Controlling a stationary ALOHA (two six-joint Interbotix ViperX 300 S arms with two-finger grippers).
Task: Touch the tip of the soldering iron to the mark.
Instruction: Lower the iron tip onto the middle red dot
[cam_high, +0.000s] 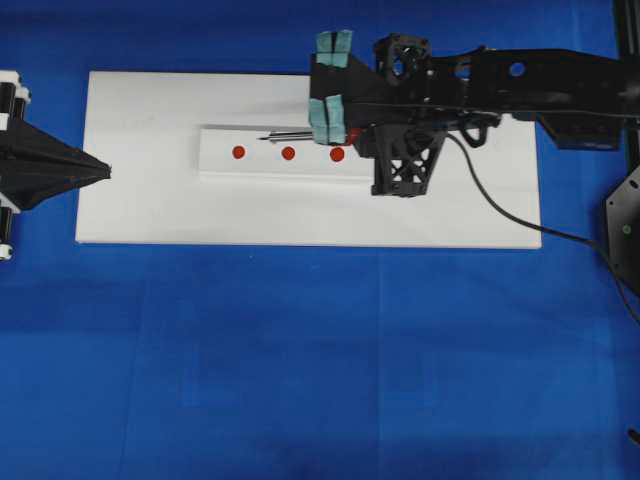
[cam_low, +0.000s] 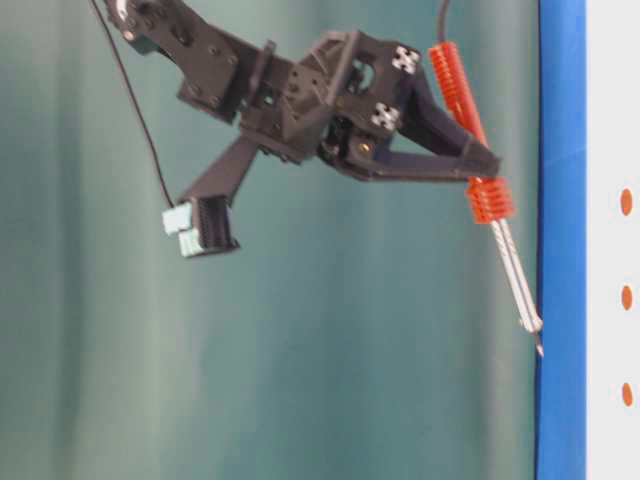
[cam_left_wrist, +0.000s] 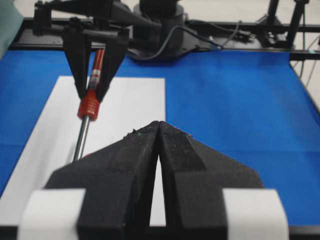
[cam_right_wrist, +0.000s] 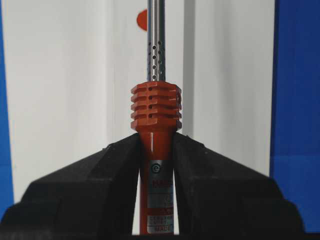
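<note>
My right gripper (cam_right_wrist: 156, 150) is clamped on the soldering iron (cam_right_wrist: 155, 112), its shaft angled down over the white block (cam_high: 225, 160), tip above the block's far edge near the mark (cam_high: 288, 153); beyond, my left gripper (cam_high: 100, 170) rests with jaws together.

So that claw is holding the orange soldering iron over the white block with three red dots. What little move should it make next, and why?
Probably lower the tip while nudging it toward the middle red dot. The right gripper is shut on the soldering iron, whose tip seems to hang just short of the white block in the table-level view. From overhead the shaft points along the block's far edge, beside the row of dots rather than on it.
</note>
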